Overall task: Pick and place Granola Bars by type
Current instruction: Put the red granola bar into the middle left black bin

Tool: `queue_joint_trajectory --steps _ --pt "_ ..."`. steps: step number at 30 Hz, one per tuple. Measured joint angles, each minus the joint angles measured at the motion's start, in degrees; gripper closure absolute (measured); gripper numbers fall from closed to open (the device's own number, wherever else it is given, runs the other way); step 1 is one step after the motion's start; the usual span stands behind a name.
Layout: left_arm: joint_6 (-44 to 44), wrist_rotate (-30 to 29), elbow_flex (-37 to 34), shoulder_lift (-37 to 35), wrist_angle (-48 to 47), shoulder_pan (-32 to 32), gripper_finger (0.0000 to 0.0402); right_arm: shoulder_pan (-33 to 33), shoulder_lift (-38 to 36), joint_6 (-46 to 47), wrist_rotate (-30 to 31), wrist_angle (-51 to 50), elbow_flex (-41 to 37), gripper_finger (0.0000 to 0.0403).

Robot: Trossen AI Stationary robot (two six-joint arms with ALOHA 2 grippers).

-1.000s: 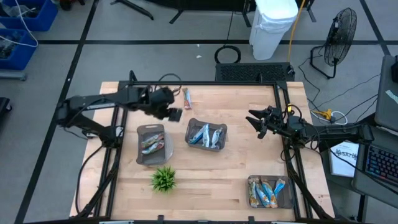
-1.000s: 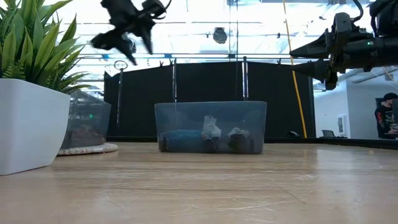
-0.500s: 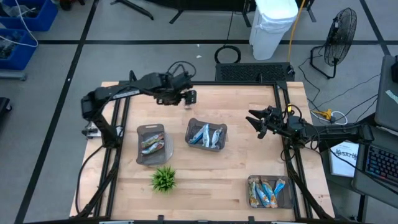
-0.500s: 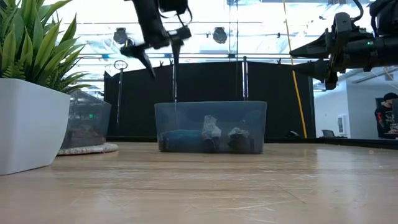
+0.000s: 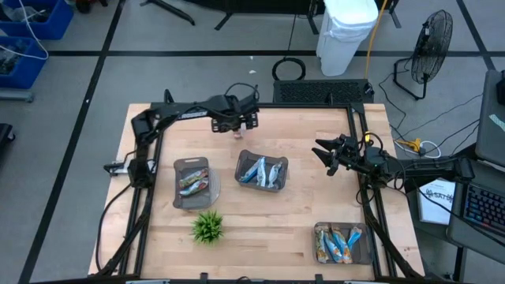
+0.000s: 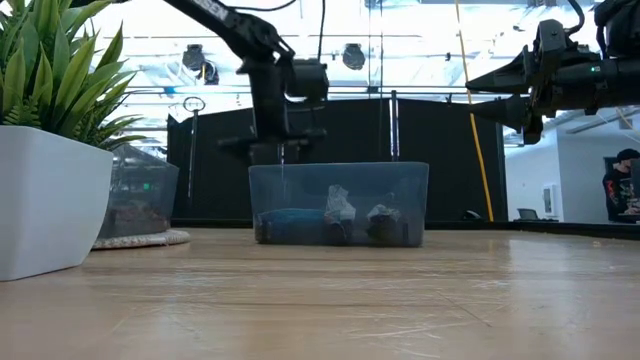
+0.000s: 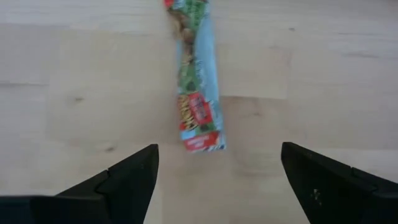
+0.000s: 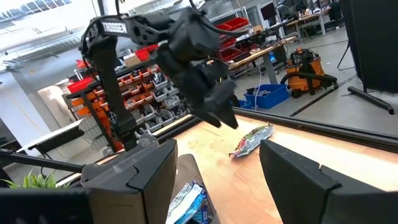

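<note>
Left end effector: since the earlier frame it has swung across to the far edge of the surface, fingers spread wider, directly over one loose granola bar. Right end effector: unmoved, aloft, fingers apart, empty. Trays: three, each holding several bars; plant: one.

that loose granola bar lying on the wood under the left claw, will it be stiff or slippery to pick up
The granola bar lies flat, so it probably won't roll. Its glossy wrapper looks slippery, and its crimped end likely flexes. The left claw stands open astride it.
</note>
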Motion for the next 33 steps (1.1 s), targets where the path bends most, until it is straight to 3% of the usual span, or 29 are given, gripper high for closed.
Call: queue_joint_trajectory --steps 15,20,33 --pt "-2.6 -0.5 0.0 7.2 4.5 4.0 0.0091 0.0 0.0 0.0 0.0 0.0 0.0 0.0181" --pt "-3.0 -2.7 0.0 8.0 4.7 4.3 0.0085 0.0 0.0 0.0 0.0 0.0 0.0 0.0181" --pt "-2.2 -0.8 0.0 10.1 6.5 4.5 0.011 0.0 0.0 0.0 0.0 -0.1 0.0 0.0181"
